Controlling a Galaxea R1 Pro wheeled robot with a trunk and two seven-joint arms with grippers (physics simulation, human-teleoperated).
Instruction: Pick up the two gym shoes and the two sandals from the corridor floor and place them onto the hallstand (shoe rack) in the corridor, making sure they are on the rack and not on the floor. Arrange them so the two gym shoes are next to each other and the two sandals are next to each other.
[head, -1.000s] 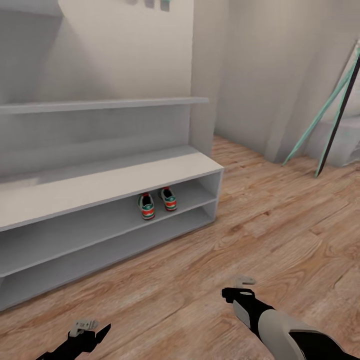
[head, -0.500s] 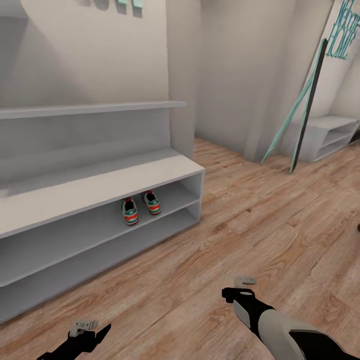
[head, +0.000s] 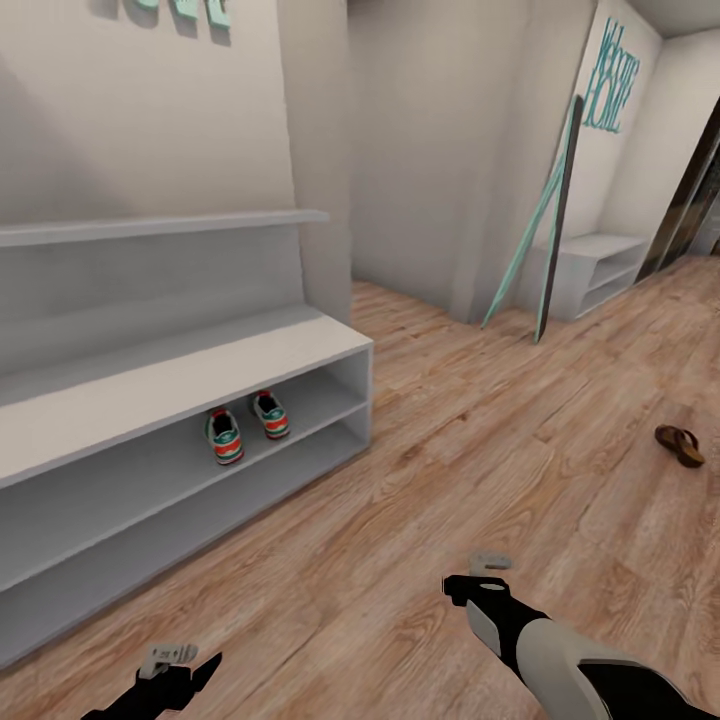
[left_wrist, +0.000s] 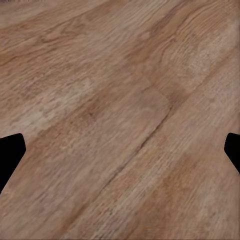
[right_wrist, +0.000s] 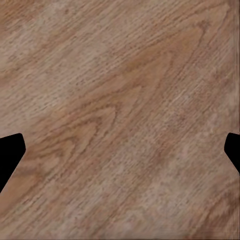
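Tools first: we see our left tool (head: 165, 668) low over the corridor floor (head: 480, 470), and in its wrist view the two dark fingertips (left_wrist: 10, 155) sit at opposite edges with only wood grain between them, so we read it as spread and holding nothing. Our right tool (head: 478, 577) hangs over the planks too, a little further forward, and its wrist view gives the same picture, fingertips (right_wrist: 10, 152) wide apart over bare laminate. Ahead and to our left stands the hallstand (head: 180, 375), pale grey, and on its upper shoe shelf near the right end the two gym shoes (head: 246, 426) sit side by side, red heels toward us. Well away on the right one sandal (head: 680, 445) lies on the floor. Further off a slim dark and teal frame (head: 548, 240) leans against the wall beside a second low grey shelf unit (head: 600, 270).
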